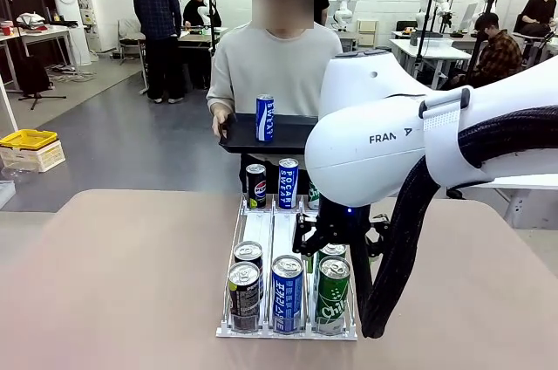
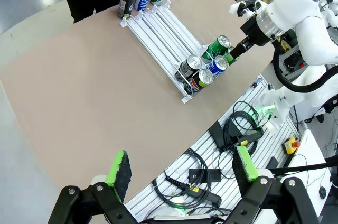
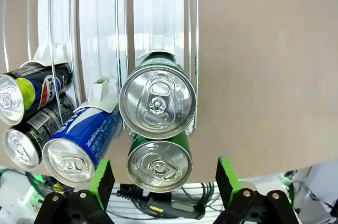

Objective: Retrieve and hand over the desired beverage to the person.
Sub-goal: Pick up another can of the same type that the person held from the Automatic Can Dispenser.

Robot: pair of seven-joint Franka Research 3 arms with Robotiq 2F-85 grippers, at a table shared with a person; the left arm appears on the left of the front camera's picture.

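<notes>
Left gripper (image 2: 180, 161): fingers apart, nothing in them, hovering off the table (image 2: 79, 92) edge. The rack (image 2: 158, 26) is at its 1 o'clock, well apart. Idle side.

Centre: three-lane rack, cans bunched at both ends. Person (image 1: 279, 65) stands at 12 o'clock across the table, holding a black tray (image 1: 240, 136) with a blue can (image 1: 264, 118) upright on it.

Right gripper (image 3: 165, 168): above the rack's 3 o'clock lane, fingers wide apart, gripping nothing. Front green can (image 3: 160, 167) sits roughly between the pads, second green can (image 3: 157, 102) just behind it at 12 o'clock.

My read: pick step, pre-grasp over the green lane. Can't tell which drink is wanted.

Next: descend straight, straddle one can only, clear the lane rail and the blue rack can (image 3: 79, 145) at 9 o'clock. Then close, lift, carry to the tray at 12.
</notes>
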